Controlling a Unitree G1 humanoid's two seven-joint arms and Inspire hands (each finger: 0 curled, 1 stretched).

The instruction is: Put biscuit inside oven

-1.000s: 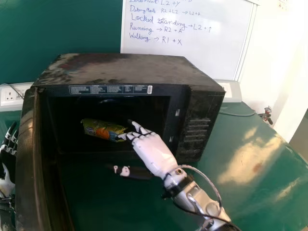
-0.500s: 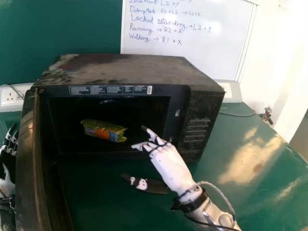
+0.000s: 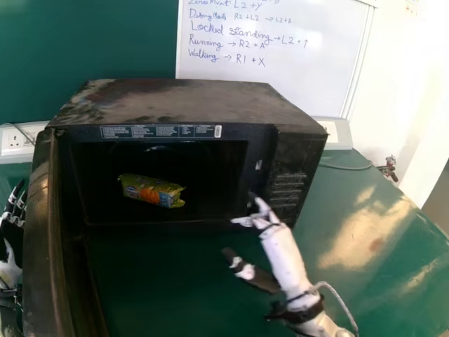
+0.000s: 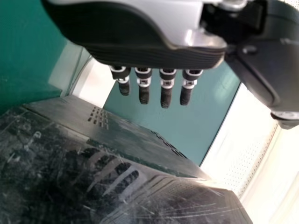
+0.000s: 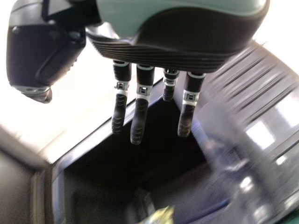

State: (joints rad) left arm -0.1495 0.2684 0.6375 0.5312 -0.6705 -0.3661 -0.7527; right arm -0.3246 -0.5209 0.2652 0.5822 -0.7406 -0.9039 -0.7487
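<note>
Black-tipped fingers, straight and empty, extend from the right hand near the lower right corner of the oven; the left hand's match. Inside, nearer the left edge, lies the biscuit packet (the right wrist view catches its yellow end).

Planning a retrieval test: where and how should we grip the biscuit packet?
Probably round the middle of the biscuit packet, thumb on the near side, right hand coming through the open front from the robot's right. The packet is long and lies crosswise in the oven, its long side facing out; the open door stands at the left.
</note>
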